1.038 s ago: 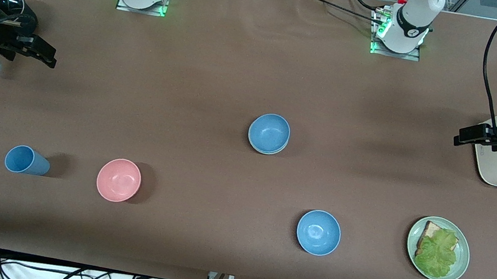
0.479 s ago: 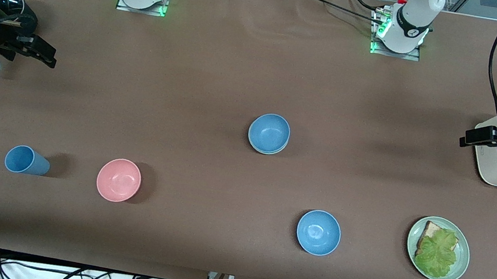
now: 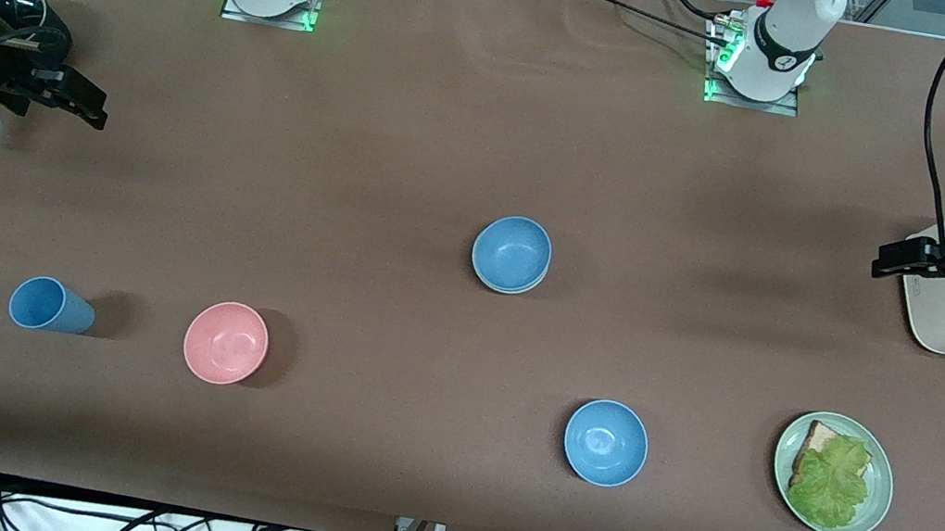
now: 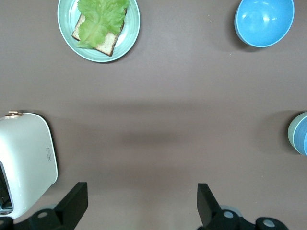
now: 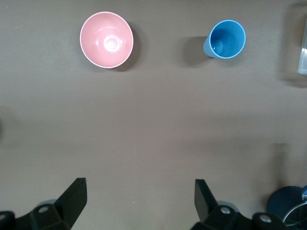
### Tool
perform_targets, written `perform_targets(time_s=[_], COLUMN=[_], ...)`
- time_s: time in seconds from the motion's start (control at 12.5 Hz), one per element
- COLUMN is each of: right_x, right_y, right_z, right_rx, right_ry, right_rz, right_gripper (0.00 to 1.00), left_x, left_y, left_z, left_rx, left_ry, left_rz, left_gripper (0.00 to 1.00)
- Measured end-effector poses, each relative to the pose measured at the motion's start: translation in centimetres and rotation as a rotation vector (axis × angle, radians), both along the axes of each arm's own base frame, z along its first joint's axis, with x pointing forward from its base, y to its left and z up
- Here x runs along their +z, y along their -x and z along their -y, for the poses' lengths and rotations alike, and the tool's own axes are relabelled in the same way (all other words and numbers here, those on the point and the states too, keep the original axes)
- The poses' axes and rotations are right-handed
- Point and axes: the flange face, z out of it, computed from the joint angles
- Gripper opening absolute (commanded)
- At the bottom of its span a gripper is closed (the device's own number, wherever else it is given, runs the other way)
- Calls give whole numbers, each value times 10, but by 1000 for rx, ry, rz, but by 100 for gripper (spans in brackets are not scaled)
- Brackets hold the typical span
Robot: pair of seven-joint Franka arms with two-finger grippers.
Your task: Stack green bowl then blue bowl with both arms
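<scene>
The blue bowl (image 3: pixel 512 253) already sits nested in the green bowl (image 3: pixel 503 286), well clear of both wide-open grippers: the left gripper (image 3: pixel 904 259) has shifted only slightly above the toaster (image 3: pixel 933 316), and the right gripper (image 3: pixel 71 98) has stayed parked, so the stack looks finished.

Two white robot arms with grey joint bands rise from metal base plates lit green on the brown bench (image 3: pixel 417 135). Black cables loop along each. Each ends in a black two-finger tool: left tool (image 3: pixel 890 260), right tool (image 3: pixel 89 105).
</scene>
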Motion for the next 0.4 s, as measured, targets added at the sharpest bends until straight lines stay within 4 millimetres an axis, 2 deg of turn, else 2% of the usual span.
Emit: perform_targets(time_s=[0.4], right_x=[0], right_y=[0], right_z=[0], right_rx=[0], right_ry=[0], right_rz=[0], right_gripper=[99], left_x=[0], left_y=[0], left_z=[5], left_rx=[-11], left_ry=[2], left_rz=[-1], left_gripper=[100])
